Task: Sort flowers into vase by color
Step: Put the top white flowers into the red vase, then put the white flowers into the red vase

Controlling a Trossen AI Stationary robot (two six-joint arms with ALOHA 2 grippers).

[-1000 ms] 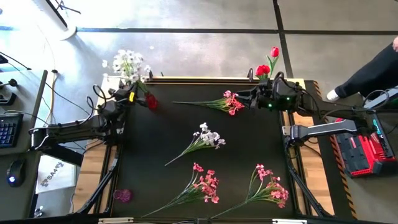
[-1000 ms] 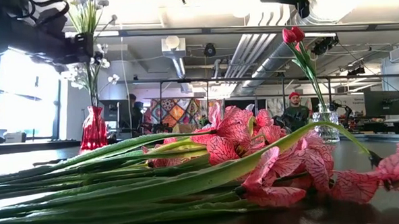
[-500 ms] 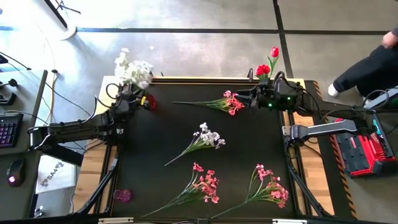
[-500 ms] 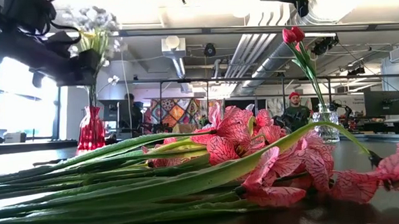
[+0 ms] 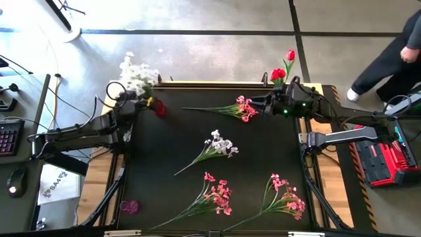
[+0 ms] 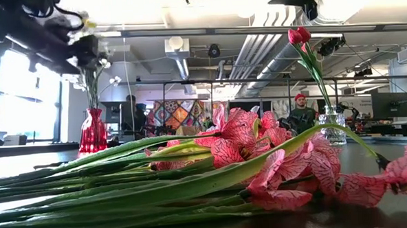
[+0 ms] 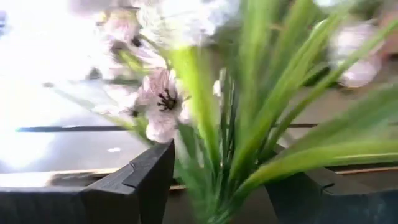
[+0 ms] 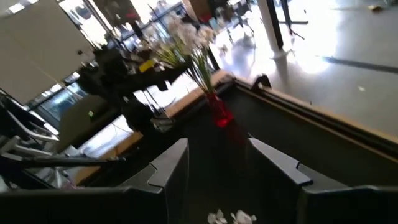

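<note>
A white-blossom bunch [image 5: 137, 74] stands with its stems in the red vase [image 5: 159, 107] at the table's far left corner. My left gripper [image 7: 217, 186] is open just above the vase, and the green stems [image 7: 249, 137] pass between its parted fingers. Red tulips [image 5: 283, 69] stand in a clear vase [image 6: 334, 132] at the far right. My right gripper [image 5: 263, 105] hovers open beside the blossoms of a pink spray [image 5: 240, 108] lying near the far edge. One white spray [image 5: 220, 146] and two more pink sprays [image 5: 217, 194] [image 5: 286, 197] lie flat on the black mat.
A small purple object [image 5: 129, 206] lies at the mat's near left corner. A raised wooden rim [image 5: 217, 84] runs along the far edge. A person [image 5: 395, 66] stands on the floor beyond the right arm. The low view is filled by a pink spray [image 6: 239, 153] close up.
My left gripper has opened and let go of the white bunch's stems, easing slightly toward the table's left edge. The white bunch stays standing in the red vase, its blossoms swaying a little. My right gripper has kept still.
</note>
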